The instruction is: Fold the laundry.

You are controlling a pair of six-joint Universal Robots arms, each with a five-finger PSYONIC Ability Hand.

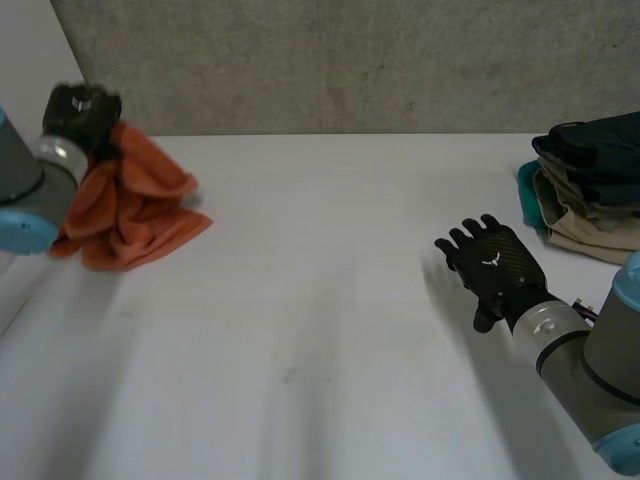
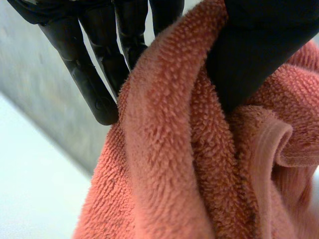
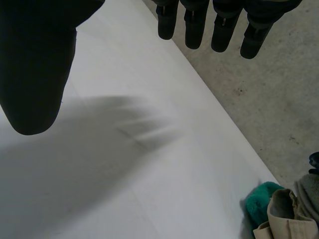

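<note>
Hovering low over the near right part of the bench (image 1: pixel 320 330), the right hand (image 1: pixel 495 265) is spread flat with its fingers (image 3: pixel 194 25) straight and apart and nothing in them. To me it looks like a hand kept free, waiting to take a corner or smooth cloth once something is laid down in front of it.

Further back, at the left edge, the left hand (image 1: pixel 82 110) has the orange towel (image 1: pixel 135 205) bunched up. Its fingers (image 2: pixel 92 84) are closed against one side of a thick fold and the thumb (image 2: pixel 254 59) presses the other, so the terry is pinched between them and the rest hangs in loose folds below. I cannot tell whether the lowest folds rest on the bench or hang just clear of it. My guess is that the towel is gripped in a clump, not by a corner, so it would need spreading before any fold could be made.

At the far right edge sits a pile of folded clothes (image 1: pixel 590 190), dark blue on top, beige beneath, a bit of teal showing at the side, well apart from both hands.

The bench top is plain, smooth white, with the whole middle bare. Behind it rises a rough grey concrete wall (image 1: pixel 350 60).
</note>
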